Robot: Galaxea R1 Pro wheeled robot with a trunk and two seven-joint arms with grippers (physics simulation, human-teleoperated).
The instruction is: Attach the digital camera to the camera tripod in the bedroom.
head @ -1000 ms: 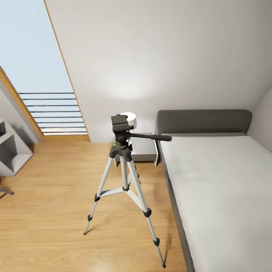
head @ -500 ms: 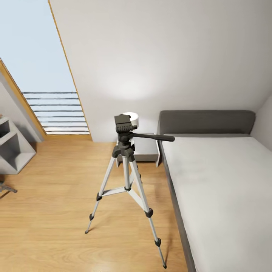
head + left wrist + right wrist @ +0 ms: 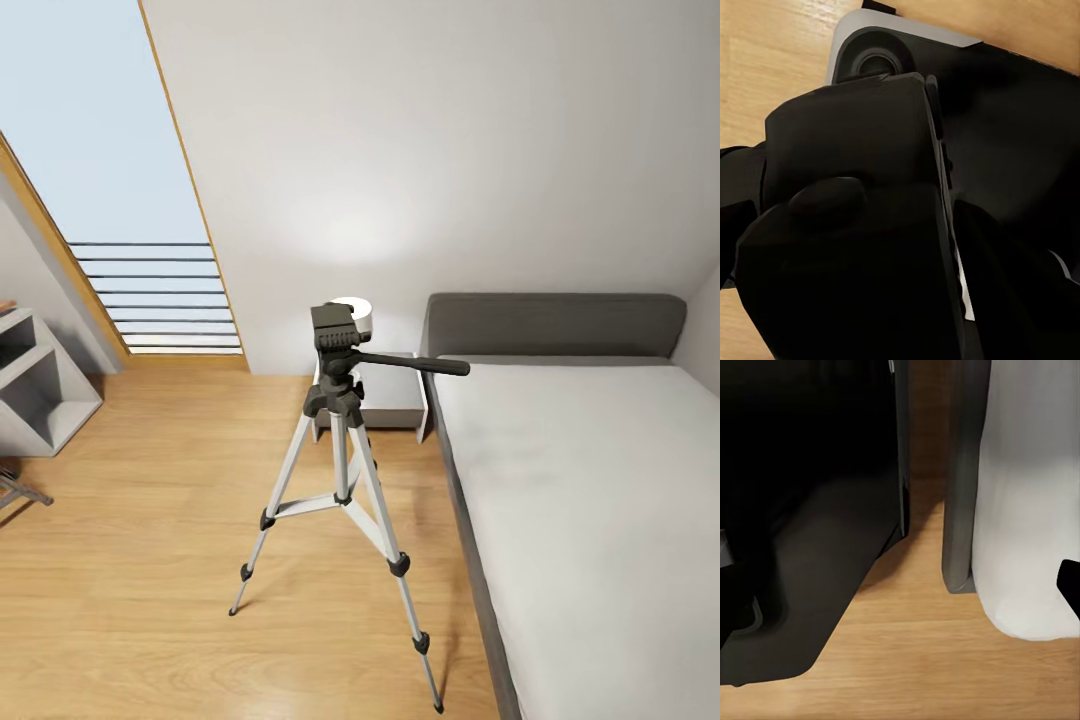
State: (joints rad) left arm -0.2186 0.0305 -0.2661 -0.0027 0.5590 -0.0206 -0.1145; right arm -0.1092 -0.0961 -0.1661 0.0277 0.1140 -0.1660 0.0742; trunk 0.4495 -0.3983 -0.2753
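The camera tripod (image 3: 340,420) stands on the light wood floor of the bedroom, close to the bed's left side. It has silver legs, a dark pan head (image 3: 335,335) and a long handle (image 3: 415,363) pointing right, and nothing sits on the head. In the left wrist view a bulky black body with a rounded knob, which I take for the digital camera (image 3: 847,225), sits tight in my left gripper. In the right wrist view one black fingertip (image 3: 1069,585) shows at the frame's edge, with nothing between the fingers.
A low grey bed with a white mattress (image 3: 600,500) runs along the right, and its frame (image 3: 960,510) is close to my right arm. A white nightstand (image 3: 385,400) with a lamp (image 3: 355,310) stands behind the tripod. White cubby shelves (image 3: 30,390) are at the left under the skylight (image 3: 90,150).
The whole head view has slid slightly, with tripod, bed and shelves all drifting right in the picture, so the camera moved. The tripod itself stands as before.
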